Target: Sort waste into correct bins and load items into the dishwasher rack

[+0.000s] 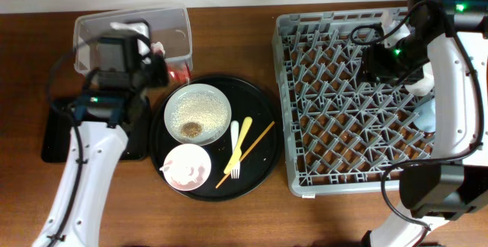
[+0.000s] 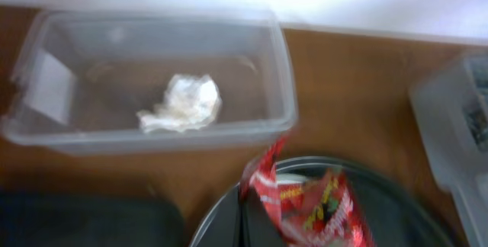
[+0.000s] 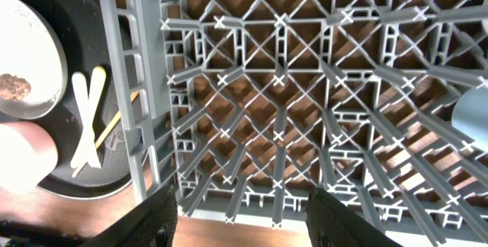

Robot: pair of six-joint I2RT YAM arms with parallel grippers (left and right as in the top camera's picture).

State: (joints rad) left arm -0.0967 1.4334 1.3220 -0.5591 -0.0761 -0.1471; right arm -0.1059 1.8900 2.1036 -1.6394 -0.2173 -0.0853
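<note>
My left gripper (image 1: 166, 70) is shut on a shiny red-and-white wrapper (image 2: 313, 205), held over the round tray's far edge, just in front of the clear tub (image 2: 152, 136). A crumpled white napkin (image 2: 181, 104) lies in the tub. My right gripper (image 3: 248, 220) is open and empty above the grey dishwasher rack (image 3: 278, 79). A light blue cup (image 3: 473, 117) sits in the rack. The white plate (image 1: 197, 113) holds rice grains and a brown lump (image 3: 14, 85). The pink bowl (image 1: 187, 167), white fork, yellow spoon (image 1: 236, 148) and chopsticks (image 1: 245, 154) lie on the round tray.
The round black tray (image 1: 263, 110) sits between the rack and my left arm. The shallow black rectangular tray (image 1: 53, 136) lies at the left, partly under my left arm. The rack (image 1: 358, 102) fills the right side of the wooden table.
</note>
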